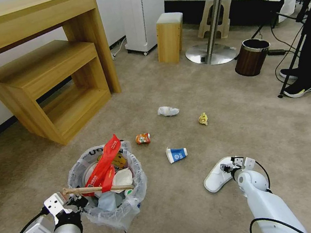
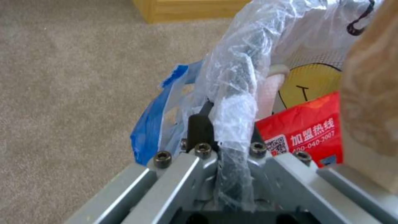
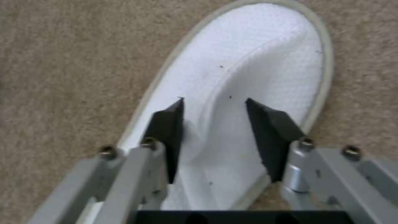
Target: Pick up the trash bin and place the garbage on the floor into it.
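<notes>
The trash bin [image 1: 136, 196], lined with a translucent bag, stands on the beige floor [image 1: 199, 210] at my lower left. It holds a red wrapper [image 1: 105, 160], a wooden stick [image 1: 96, 188] and white scraps. My left gripper [image 1: 77, 201] [image 2: 227, 124] is shut on the bin's bag-covered rim [image 2: 238, 77]. My right gripper [image 1: 228, 168] [image 3: 213, 124] is open, its fingers [image 3: 168, 133] down on either side of the raised upper of a white slipper [image 1: 215, 179] [image 3: 257, 46]. Loose garbage lies beyond: a blue-white cup [image 1: 176, 154], an orange can [image 1: 142, 138], a white tissue [image 1: 168, 111], a yellow wad [image 1: 203, 119].
A wooden desk with a low shelf unit [image 1: 49, 85] stands to the left. Farther back are a wooden stool [image 1: 169, 37], a round table's base [image 1: 210, 53] and a brown wood-grain bin [image 1: 252, 56]. Tripod legs and a person's shoes [image 1: 300, 86] are on the right.
</notes>
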{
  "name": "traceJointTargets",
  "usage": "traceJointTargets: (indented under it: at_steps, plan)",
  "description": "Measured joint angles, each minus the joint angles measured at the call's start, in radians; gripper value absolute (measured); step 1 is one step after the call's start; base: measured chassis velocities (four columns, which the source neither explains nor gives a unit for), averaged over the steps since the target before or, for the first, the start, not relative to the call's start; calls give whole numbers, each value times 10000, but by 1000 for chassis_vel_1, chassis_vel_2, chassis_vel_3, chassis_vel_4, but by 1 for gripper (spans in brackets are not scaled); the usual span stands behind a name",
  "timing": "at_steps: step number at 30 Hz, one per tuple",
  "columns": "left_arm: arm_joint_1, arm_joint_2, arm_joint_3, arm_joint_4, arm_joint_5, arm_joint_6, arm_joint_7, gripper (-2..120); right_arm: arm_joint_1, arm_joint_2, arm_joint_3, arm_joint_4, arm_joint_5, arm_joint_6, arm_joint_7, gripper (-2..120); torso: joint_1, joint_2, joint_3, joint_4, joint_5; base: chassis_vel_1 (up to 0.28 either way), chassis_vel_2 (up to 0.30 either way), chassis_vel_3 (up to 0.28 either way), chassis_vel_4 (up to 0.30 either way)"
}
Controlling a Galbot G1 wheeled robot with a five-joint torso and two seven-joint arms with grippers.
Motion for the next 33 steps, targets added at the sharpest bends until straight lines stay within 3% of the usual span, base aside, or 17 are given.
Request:
traceJointTargets:
  at_steps: [4, 15, 17, 21, 27, 33]
  plan:
    - [39, -18, 53, -13, 74, -1, -11, 1, -41, -99, 40, -75, -92, 42, -65, 27, 0, 0, 0, 0, 0, 0, 0, 0, 0]
    - [52, -12, 32, -32, 105, -38, -26, 1, -210, -285, -13, 29, -214, 282, -119, 25, 0, 0, 0, -1, 2, 0, 0, 0, 0]
    - [34, -4, 10, -27, 97, -52, -37, 1, -330, -373, -90, 417, -200, 293, -104, 18, 0, -1, 0, -1, 0, 0, 0, 0, 0]
    - [12, 0, 18, -17, 97, -54, -50, 1, -320, -407, -152, 537, -200, 293, -57, 17, 0, -1, 0, 0, 0, 0, 0, 0, 0]
    - [10, 47, -17, -17, 83, -54, -54, 1, -199, -410, -213, 314, -234, 340, -63, 0, 0, -1, 0, 0, 1, 0, 0, 0, 0]
    - [-30, 80, -72, 23, 52, -55, -59, 1, -517, -555, -365, 1163, -207, 527, -155, 0, 0, 0, 1, 1, 1, 0, 0, 0, 0]
